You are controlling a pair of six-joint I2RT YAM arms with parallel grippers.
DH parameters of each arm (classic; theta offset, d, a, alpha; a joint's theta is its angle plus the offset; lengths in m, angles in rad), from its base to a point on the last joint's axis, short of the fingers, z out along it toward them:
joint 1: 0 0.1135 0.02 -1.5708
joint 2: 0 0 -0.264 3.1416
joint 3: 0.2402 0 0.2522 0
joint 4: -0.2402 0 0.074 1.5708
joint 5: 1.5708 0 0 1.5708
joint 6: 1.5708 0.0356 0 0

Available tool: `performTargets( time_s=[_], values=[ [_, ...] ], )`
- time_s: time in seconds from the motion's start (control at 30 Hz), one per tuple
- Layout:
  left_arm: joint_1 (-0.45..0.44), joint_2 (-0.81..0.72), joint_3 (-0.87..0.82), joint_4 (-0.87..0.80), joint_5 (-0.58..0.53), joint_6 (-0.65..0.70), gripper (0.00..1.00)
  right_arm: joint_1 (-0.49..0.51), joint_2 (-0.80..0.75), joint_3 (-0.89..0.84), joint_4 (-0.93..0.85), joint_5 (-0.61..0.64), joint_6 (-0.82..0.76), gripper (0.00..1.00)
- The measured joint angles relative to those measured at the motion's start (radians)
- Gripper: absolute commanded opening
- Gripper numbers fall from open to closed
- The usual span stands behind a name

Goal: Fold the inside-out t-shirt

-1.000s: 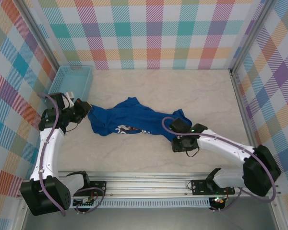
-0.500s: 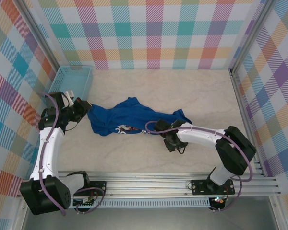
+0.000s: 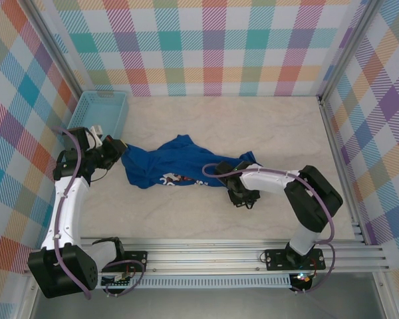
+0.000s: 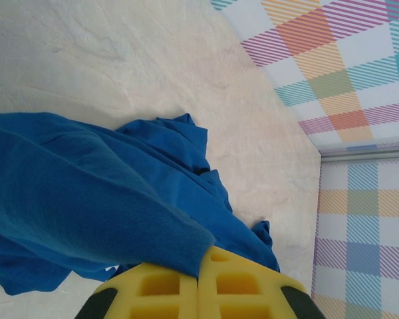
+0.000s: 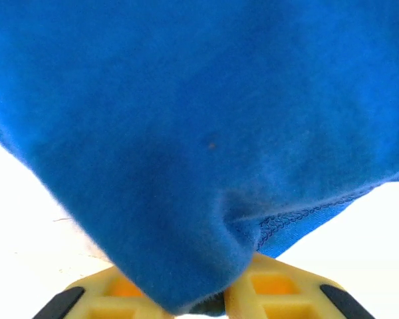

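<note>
2 clamps seen: left pincer [image 4: 198, 269] & right pincer [image 5: 209, 299] each clamped on t-shirt [image 3: 179, 163], slung btwn them. Cloth judged light, limp; best gripped at hems.

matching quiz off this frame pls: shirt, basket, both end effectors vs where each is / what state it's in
Things:
1. t-shirt
2. basket
3. left end effector
4. right end effector

Place or state:
A. light blue, in the far left corner of the table
B. royal blue, crumpled in the middle of the table
C. at the t-shirt's right end, cloth bunched between its fingers
D. shut on the t-shirt's left edge, just in front of the basket

Pairs: 1-B, 2-A, 3-D, 4-C
</note>
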Motion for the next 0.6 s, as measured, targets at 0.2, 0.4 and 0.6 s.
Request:
performTargets(
  time_s=[0.2,0.4,0.6],
  values=[
    [0.000,0.000,0.000,0.000,-0.003,0.000,0.00,-0.010,-0.031,-0.011,-0.008,-0.009,0.010,0.00],
    [0.015,-0.006,0.065,-0.034,-0.050,-0.013,0.00,-0.081,-0.306,0.103,-0.101,-0.005,-0.050,0.00],
    [0.026,-0.073,0.288,-0.059,-0.128,-0.051,0.00,-0.242,-0.612,0.402,-0.061,-0.013,-0.151,0.00]
  ],
)
